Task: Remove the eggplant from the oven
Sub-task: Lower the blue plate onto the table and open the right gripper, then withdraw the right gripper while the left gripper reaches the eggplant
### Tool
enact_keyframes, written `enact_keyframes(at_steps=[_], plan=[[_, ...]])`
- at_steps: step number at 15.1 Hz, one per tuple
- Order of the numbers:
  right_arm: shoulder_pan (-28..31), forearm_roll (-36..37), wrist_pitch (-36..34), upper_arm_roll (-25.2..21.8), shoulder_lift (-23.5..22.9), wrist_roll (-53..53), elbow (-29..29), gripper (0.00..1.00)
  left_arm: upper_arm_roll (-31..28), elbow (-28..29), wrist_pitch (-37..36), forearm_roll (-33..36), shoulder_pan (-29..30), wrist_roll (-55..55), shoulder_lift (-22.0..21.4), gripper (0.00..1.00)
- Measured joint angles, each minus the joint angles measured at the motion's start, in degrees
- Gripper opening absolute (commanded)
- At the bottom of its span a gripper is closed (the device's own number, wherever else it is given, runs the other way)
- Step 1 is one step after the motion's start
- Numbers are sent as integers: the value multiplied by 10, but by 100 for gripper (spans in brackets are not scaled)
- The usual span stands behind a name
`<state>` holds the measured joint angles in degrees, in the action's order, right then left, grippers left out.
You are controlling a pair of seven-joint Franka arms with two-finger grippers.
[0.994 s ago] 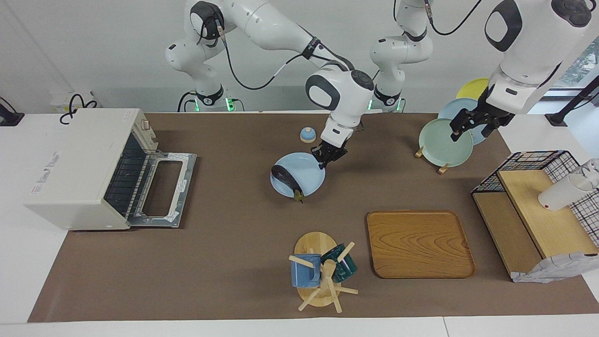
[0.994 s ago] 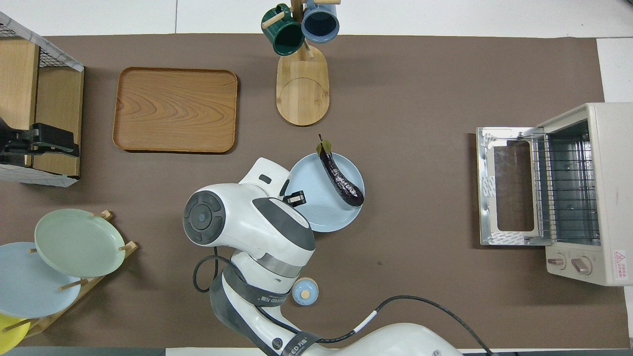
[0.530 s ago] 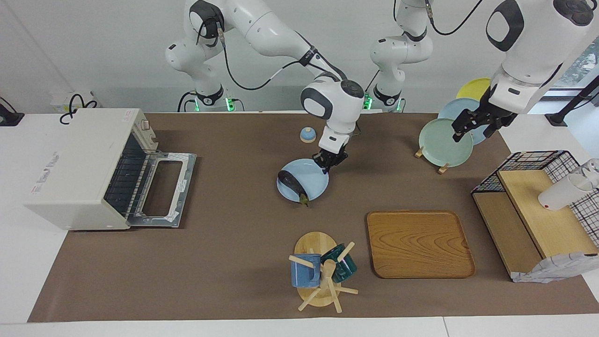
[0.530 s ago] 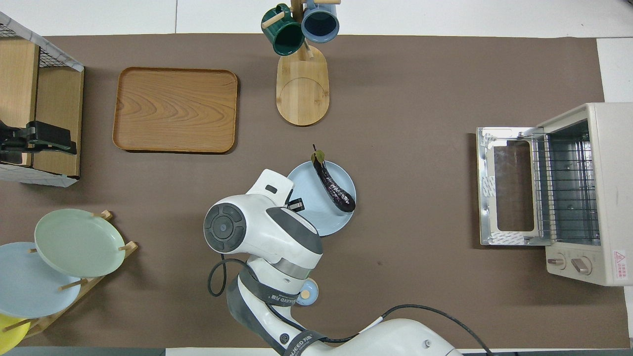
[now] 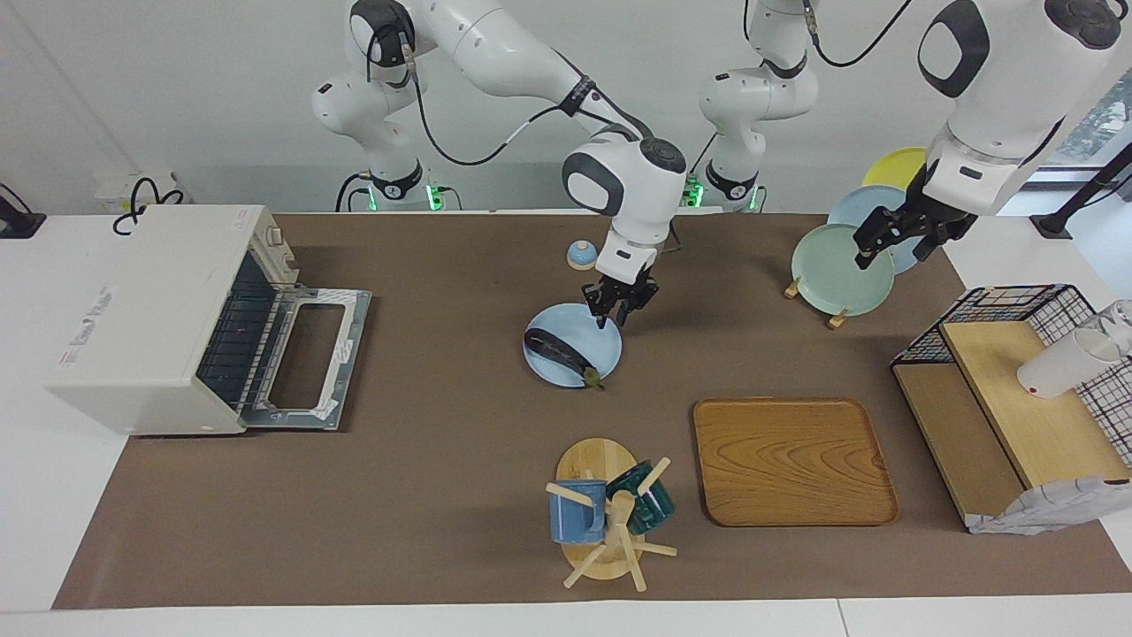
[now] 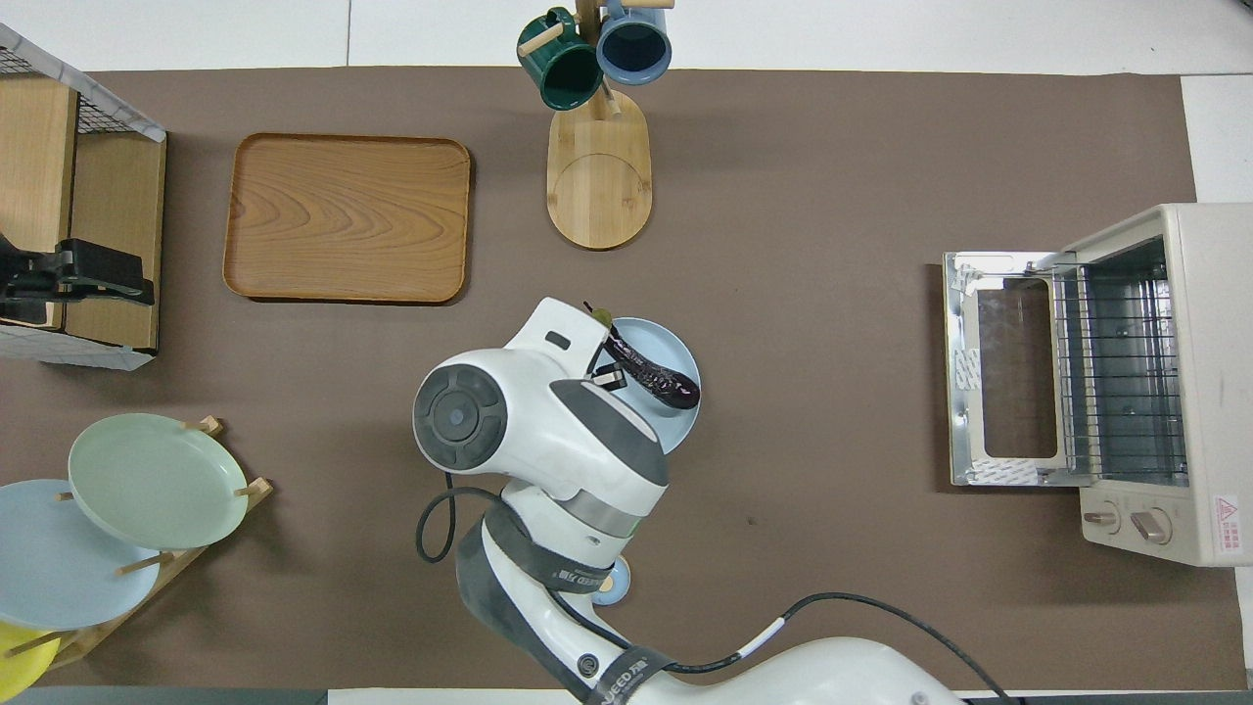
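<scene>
The dark purple eggplant (image 5: 557, 349) lies across a light blue plate (image 5: 594, 341) on the brown mat, mid-table. In the overhead view the eggplant (image 6: 654, 374) and the plate (image 6: 677, 427) are partly covered by the right arm. My right gripper (image 5: 616, 317) (image 6: 605, 372) is open just over the plate's rim nearer the robots. The white oven (image 5: 150, 310) (image 6: 1155, 382) stands at the right arm's end of the table, with its door (image 5: 309, 354) folded down and its wire rack bare. My left gripper (image 5: 891, 252) (image 6: 98, 279) is open and waits over the left arm's end of the table.
A wooden tray (image 5: 791, 460) and a mug tree (image 5: 610, 522) with two mugs stand farther from the robots than the plate. A plate rack with a green plate (image 5: 836, 270) and a wire shelf (image 5: 1017, 389) stand at the left arm's end. A small blue lid (image 5: 581, 255) lies nearer the robots.
The right gripper has let go of the plate's rim. The eggplant has turned a little on the plate. The left arm has stayed still.
</scene>
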<state>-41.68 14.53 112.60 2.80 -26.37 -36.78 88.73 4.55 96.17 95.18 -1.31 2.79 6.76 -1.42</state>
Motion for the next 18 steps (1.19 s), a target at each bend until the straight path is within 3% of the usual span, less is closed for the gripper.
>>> enact_keyframes(at_steps=[4, 7, 10, 14, 18], plan=[[110, 0, -110, -2, 74, 107, 6, 0, 7, 2, 8, -1, -12, 79, 3, 100], [168, 0, -122, -2, 112, 120, 82, 0, 11, 14, 21, -1, -52, 182, 6, 100], [208, 1, -75, -3, 130, 119, 171, 0, 14, 43, 56, -2, -116, 315, 9, 100], [273, 39, 46, -3, 155, 164, 295, 0, 17, 103, 143, -5, -215, 532, 24, 100], [301, 60, 73, -3, 168, 187, 328, 0, 18, 116, 229, -6, -282, 705, 71, 100]])
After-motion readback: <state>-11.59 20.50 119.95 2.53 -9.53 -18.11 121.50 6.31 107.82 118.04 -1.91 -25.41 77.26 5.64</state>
